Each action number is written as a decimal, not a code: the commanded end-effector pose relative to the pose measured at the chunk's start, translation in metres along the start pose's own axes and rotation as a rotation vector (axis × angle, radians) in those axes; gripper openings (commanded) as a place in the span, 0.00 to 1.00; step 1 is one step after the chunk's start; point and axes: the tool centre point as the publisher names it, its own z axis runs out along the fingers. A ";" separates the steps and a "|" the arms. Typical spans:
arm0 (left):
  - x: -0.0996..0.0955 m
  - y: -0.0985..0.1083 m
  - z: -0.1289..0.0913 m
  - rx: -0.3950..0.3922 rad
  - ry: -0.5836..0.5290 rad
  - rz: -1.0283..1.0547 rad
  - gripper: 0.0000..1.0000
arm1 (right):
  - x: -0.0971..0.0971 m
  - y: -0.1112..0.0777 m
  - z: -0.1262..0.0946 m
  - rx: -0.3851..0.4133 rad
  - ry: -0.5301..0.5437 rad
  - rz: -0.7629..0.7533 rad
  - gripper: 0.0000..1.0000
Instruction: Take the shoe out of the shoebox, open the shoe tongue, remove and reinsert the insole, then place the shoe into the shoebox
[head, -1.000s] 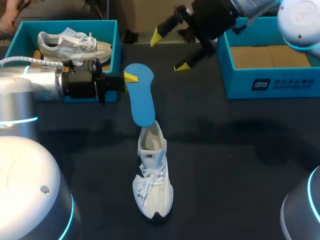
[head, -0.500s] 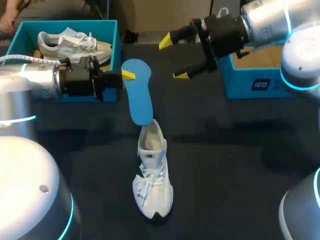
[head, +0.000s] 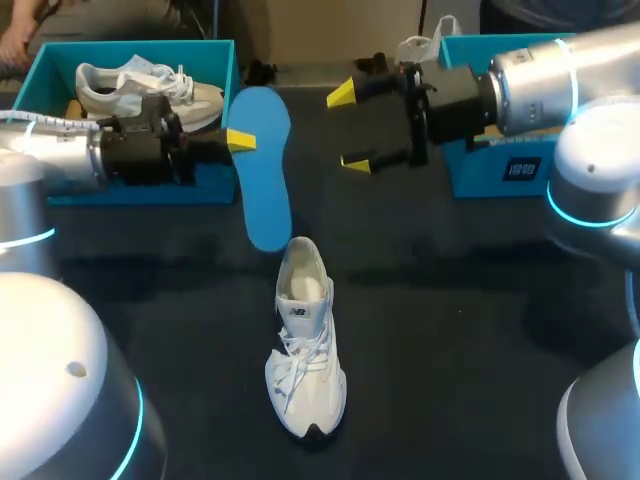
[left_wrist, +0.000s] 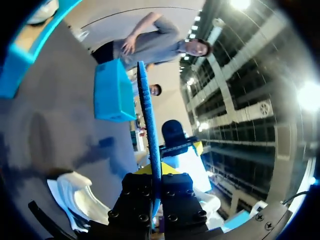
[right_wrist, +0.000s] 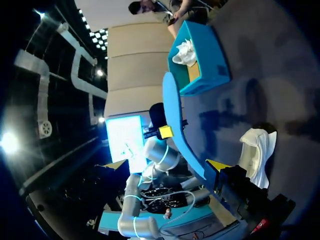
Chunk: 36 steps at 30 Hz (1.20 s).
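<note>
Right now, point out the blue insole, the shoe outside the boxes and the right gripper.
blue insole (head: 262, 170): head view, middle of its face.
shoe (head: 303, 350): head view, on its laces.
right gripper (head: 349, 128): head view, midway between its yellow tips.

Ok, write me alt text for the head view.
The left gripper holds a blue insole aloft, its lower end by the heel of a white shoe on the table. The right gripper is open beside the insole. A blue box at back left holds a second shoe; another box sits at back right.
</note>
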 end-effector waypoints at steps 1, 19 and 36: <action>0.005 0.000 -0.003 -0.005 0.020 0.086 0.00 | -0.005 -0.002 0.004 -0.008 0.047 0.009 1.00; 0.032 -0.001 -0.003 0.043 0.011 0.614 0.00 | -0.006 -0.001 0.005 -0.003 0.053 0.003 1.00; 0.051 0.002 -0.010 -0.033 0.011 1.186 0.00 | -0.006 -0.001 0.005 -0.003 0.053 0.003 1.00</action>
